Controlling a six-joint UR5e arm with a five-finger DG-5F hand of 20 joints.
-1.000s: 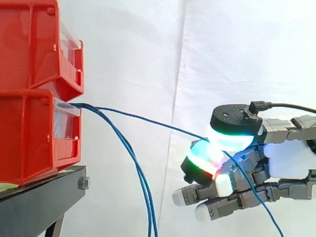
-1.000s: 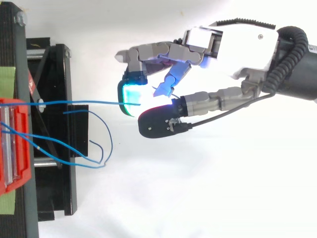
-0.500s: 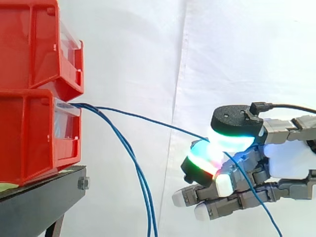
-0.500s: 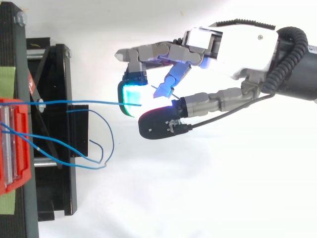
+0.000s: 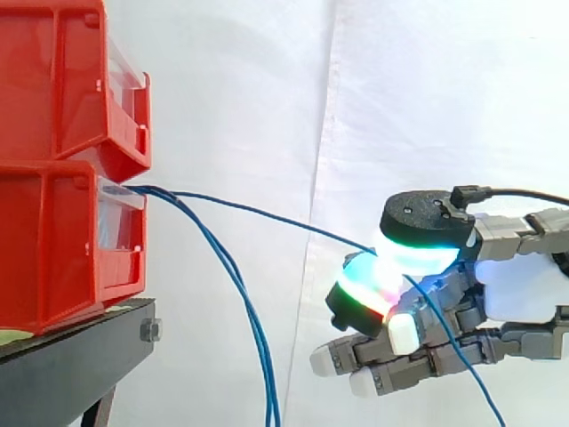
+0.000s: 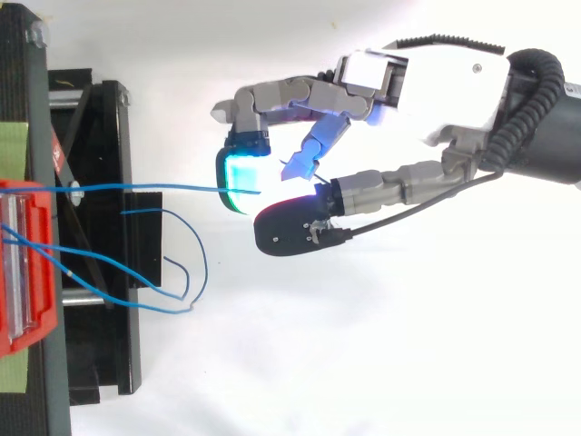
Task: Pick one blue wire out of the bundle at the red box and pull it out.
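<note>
Several blue wires [image 5: 227, 267] come out of the lower red box [image 5: 62, 240] and hang down in front of it. One blue wire [image 5: 267, 216] runs from the box's mouth across to the right, seen from above as a straight line [image 6: 145, 189]. My hand [image 5: 520, 285] sits well to the right of the box, its thumb and a glowing fingertip [image 5: 369, 283] pinched on that wire. The wire's loose end trails down below the hand. The other fingers are curled underneath. From above, the hand [image 6: 436, 86] reaches in from the right.
A second red box [image 5: 62, 80] is stacked on the lower one. Both rest on a black stand [image 5: 71, 365]. A white curtain [image 5: 267, 107] hangs behind. The loose wire ends [image 6: 186, 295] loop over the stand [image 6: 100, 263].
The hand holds nearly still with the wire pinched. Its curled lower fingers have stayed in place, and the hanging wires have swayed a little left.
</note>
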